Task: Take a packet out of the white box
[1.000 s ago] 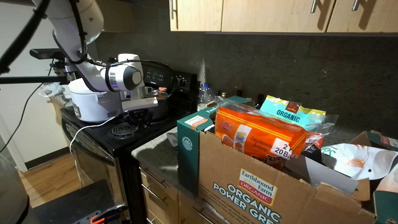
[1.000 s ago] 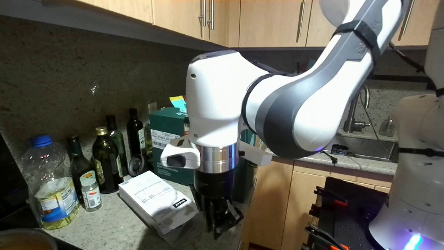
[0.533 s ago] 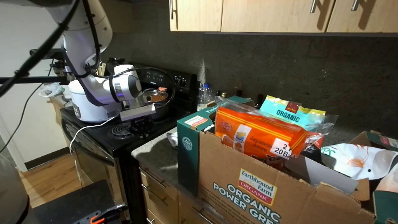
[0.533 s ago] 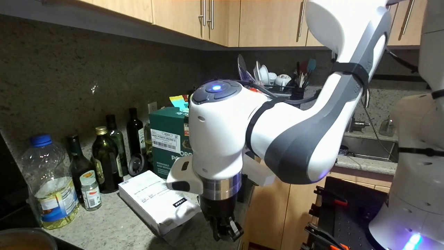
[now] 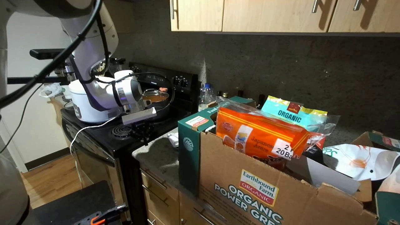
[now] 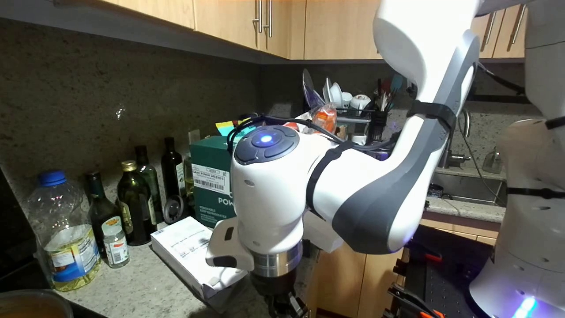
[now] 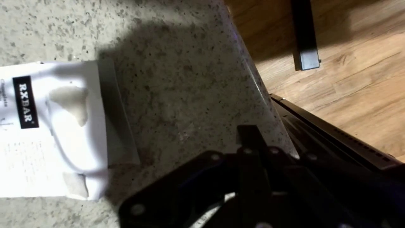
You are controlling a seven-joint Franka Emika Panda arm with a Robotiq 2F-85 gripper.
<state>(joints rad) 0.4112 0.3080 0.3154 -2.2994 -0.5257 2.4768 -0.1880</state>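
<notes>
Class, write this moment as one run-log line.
white RXBAR box: lying on counter | hand: over counter near its edge, apart from box | jaws: look shut | packet: none seen in grasp

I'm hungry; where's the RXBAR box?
Left of centre in an exterior view, the RXBAR box lies on the counter, right of the jar, near the green carton.

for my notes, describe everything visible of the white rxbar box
The white box looks like cardboard, with small print and a black RXBAR label. It lies on its broad side on the speckled counter, a flap jutting from the end nearer the hand, which is apart from it. Its inside is hidden.
</notes>
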